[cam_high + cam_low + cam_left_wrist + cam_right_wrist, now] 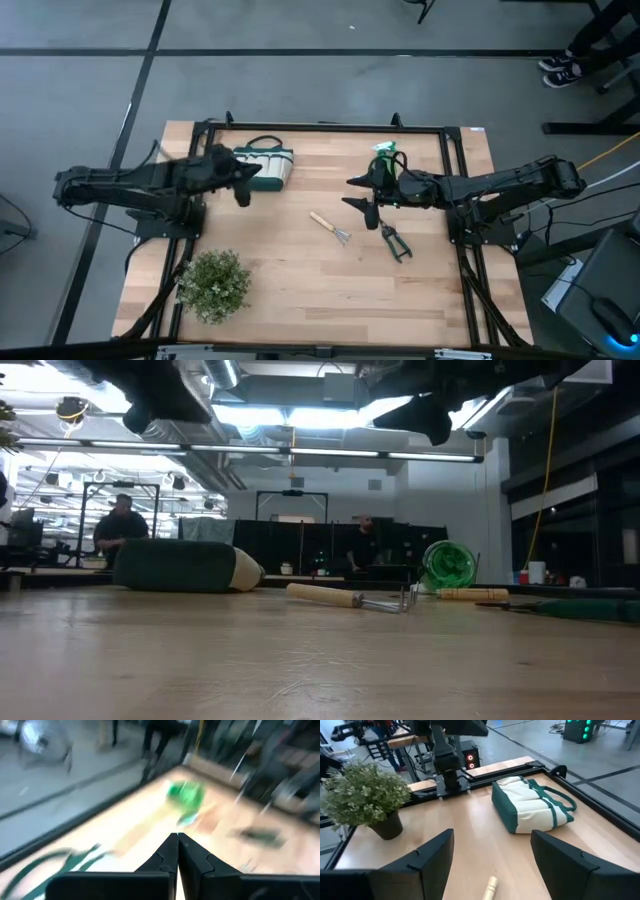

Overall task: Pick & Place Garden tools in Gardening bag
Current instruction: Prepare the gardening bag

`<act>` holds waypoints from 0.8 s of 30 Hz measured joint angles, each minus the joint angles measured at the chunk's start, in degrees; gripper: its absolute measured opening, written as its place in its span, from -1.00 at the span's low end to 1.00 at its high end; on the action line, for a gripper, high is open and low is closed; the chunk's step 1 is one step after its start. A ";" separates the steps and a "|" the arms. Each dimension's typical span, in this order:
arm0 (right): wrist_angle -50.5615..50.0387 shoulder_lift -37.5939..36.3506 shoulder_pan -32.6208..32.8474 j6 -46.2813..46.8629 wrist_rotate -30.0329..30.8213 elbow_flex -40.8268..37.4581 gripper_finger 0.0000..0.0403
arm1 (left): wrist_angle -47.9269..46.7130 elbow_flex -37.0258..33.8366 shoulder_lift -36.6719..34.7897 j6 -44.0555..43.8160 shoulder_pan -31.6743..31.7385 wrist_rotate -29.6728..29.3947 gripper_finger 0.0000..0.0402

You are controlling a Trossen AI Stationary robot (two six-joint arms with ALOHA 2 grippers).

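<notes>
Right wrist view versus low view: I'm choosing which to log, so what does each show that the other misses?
Only the right wrist view shows the potted plant and the open right gripper. Only the low view shows the spray bottle, the rake's tines and people in the room behind. Both show the gardening bag lying on its side, the mini rake and the table.

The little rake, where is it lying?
The mini rake lies mid-table in the high view, between the gardening bag and the pruning shears.
</notes>
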 joint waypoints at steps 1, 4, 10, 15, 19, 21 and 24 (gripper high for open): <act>0.02 0.00 -0.34 0.02 0.00 0.00 0.33 | -4.69 2.62 2.21 -0.71 2.16 1.91 -0.98; 0.31 0.00 -1.37 0.87 0.04 0.00 0.33 | -15.94 9.30 8.82 -2.13 10.64 9.36 -0.95; -0.43 0.00 -2.66 1.61 0.01 0.00 0.33 | -21.39 15.67 20.03 7.65 28.21 29.38 -0.75; 0.07 0.00 -2.82 3.23 -0.01 0.00 0.33 | -21.44 20.26 29.87 14.22 38.94 41.62 -0.47; 0.04 0.00 -2.82 3.36 -0.15 0.00 0.33 | -22.44 24.83 37.88 20.47 43.14 44.36 -0.29; 0.07 0.00 -2.82 3.67 -0.15 0.00 0.33 | -24.35 27.56 41.91 23.22 44.31 44.56 -0.23; 0.07 0.00 -2.82 4.00 -0.15 0.00 0.33 | -28.36 31.73 47.74 27.09 45.45 44.60 -0.19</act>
